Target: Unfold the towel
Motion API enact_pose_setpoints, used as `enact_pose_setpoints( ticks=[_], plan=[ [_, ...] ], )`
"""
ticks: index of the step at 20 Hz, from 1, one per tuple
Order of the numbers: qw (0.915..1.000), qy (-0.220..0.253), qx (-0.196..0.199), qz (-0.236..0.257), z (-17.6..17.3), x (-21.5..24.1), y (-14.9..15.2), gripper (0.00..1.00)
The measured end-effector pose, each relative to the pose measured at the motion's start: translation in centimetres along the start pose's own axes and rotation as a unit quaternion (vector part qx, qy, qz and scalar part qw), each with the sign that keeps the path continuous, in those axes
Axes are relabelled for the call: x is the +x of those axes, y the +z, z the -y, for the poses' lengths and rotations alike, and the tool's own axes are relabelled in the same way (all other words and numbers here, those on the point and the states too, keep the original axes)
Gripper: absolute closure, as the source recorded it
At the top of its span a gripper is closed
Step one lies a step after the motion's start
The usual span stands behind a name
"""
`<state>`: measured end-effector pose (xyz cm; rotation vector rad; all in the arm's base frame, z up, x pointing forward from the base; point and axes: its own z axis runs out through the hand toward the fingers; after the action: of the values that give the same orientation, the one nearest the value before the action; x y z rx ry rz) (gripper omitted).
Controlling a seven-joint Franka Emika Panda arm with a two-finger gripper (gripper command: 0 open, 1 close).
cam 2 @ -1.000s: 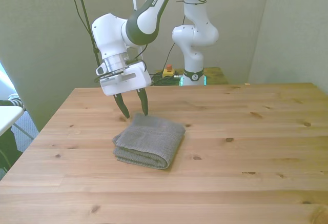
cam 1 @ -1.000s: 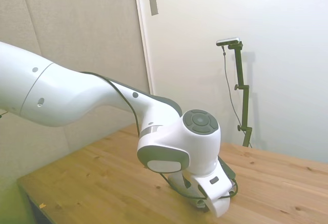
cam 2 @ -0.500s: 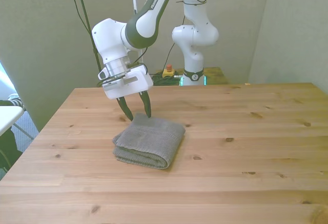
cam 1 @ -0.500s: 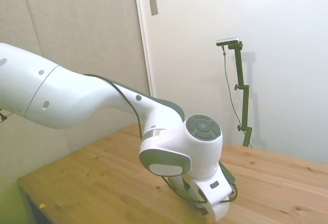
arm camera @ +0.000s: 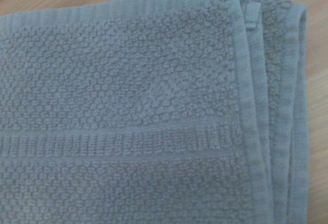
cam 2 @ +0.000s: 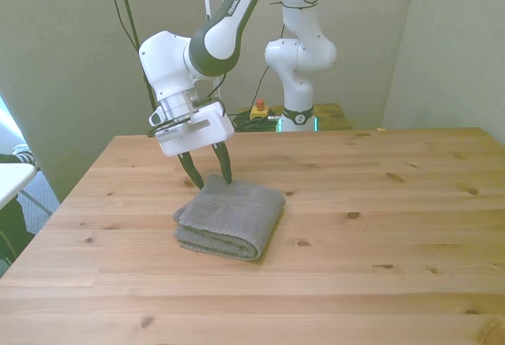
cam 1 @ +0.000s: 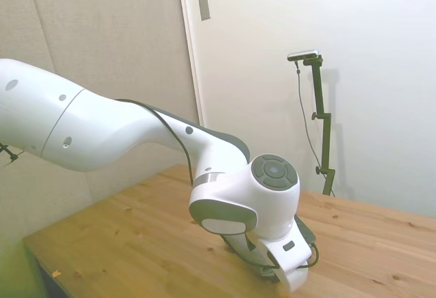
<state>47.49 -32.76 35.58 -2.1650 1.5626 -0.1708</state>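
on the worktop [cam 2: 379, 226], a bit toward the front view's left of its middle, you've got the towel [cam 2: 230, 216] lying folded in a thick grey bundle. the gripper [cam 2: 208, 175] hangs right over the towel's far edge, jaws spread, tips just at or touching the cloth, can't tell which. up close the towel [arm camera: 128, 111] shows stacked hemmed edges along one side, with bare wood beside them.

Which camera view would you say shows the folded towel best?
The front view: the whole folded towel lies on the table, under the open gripper. The wrist view shows only its weave and stacked hems up close; the side view hides it behind the arm.
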Motion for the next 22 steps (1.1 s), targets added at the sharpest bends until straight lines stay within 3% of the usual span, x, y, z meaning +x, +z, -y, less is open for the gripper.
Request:
enact_pose_setpoints(
  ticks=[22],
  plan=[
    [1.0,-0.006,0.001,0.001,0.36,-0.07,-0.1,1.0]
  ],
)
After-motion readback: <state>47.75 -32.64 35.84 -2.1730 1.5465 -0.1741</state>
